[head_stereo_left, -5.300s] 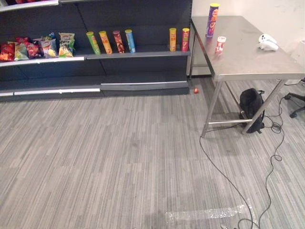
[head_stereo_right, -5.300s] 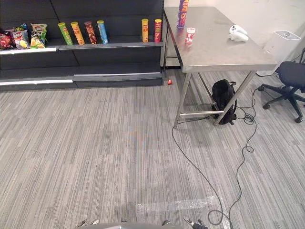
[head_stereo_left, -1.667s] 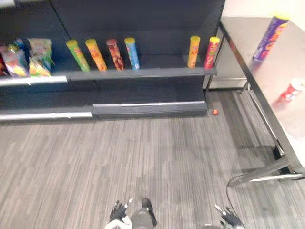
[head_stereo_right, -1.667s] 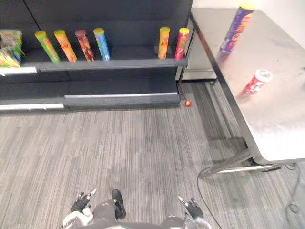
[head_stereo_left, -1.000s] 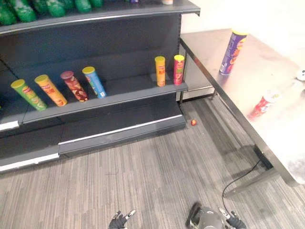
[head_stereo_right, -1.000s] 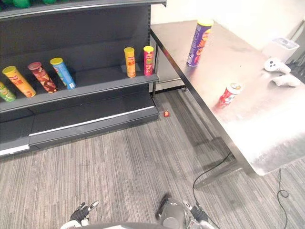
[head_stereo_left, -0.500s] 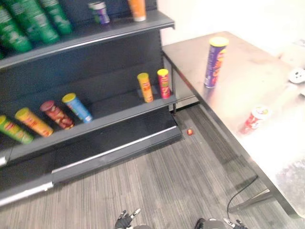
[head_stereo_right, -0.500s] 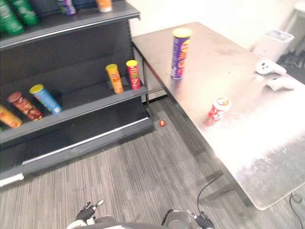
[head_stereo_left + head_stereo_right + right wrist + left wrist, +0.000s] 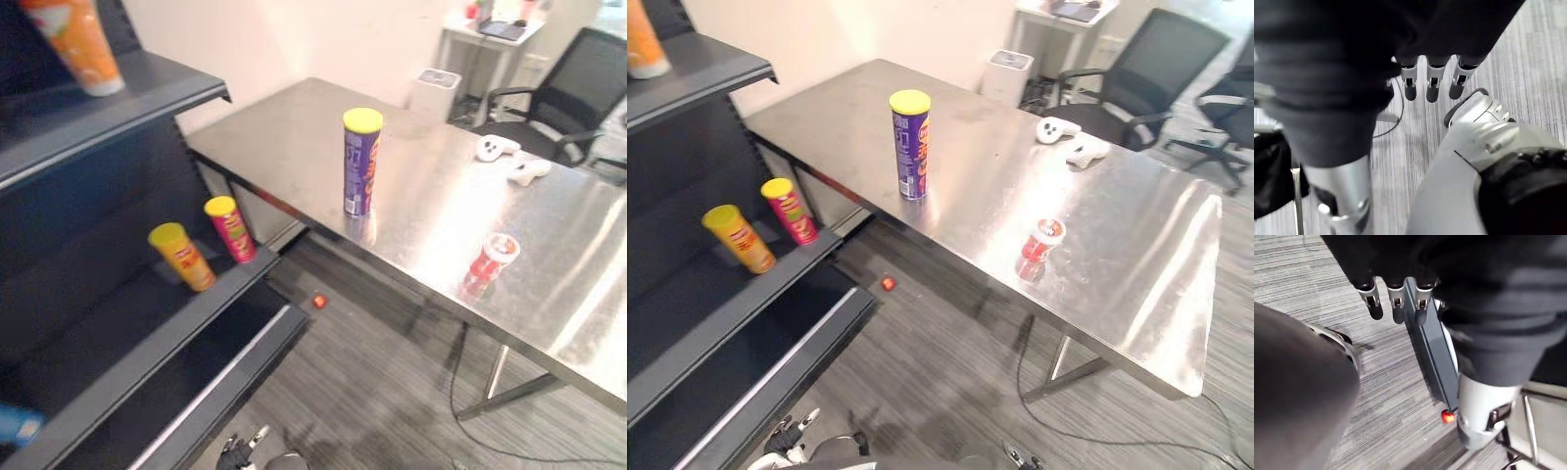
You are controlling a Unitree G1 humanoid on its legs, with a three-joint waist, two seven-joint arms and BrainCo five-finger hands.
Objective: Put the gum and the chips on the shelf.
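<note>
Stainless steel table (image 9: 284,137) was where both items sat. The purple chips can (image 9: 361,162) with the yellow lid stood upright on it. The little red gum tub (image 9: 490,260) stood well apart from the can, further along to the right. The dark shelf (image 9: 108,328) was off to the left. A yellow can (image 9: 181,257) and a pink can (image 9: 230,228) sat on it side by side, with bare board next to them. A couple of white controllers (image 9: 498,147) lay at the far side of the table, out of the way.

Neither robot hand had anything. The left robot hand (image 9: 1396,303) hung low over the grey floor (image 9: 392,392) with its fingers straight and loose and nothing between them. The right robot hand (image 9: 1431,81) looked the same in its own wrist view, fingers straight and empty.

My guess on handling: the chips can is light, stiff cardboard, tall and tippy, with a slick wall. I'd wrap it around the middle rather than near the lid, and go easy on the squeeze since thin tubes dent. The gum tub looked like hard plastic, light and short, and easy to knock over on that shiny top. I'd come in from the side and pinch its body, thumb opposite the fingers. Nothing was shelved yet, so the whole job was ahead.
</note>
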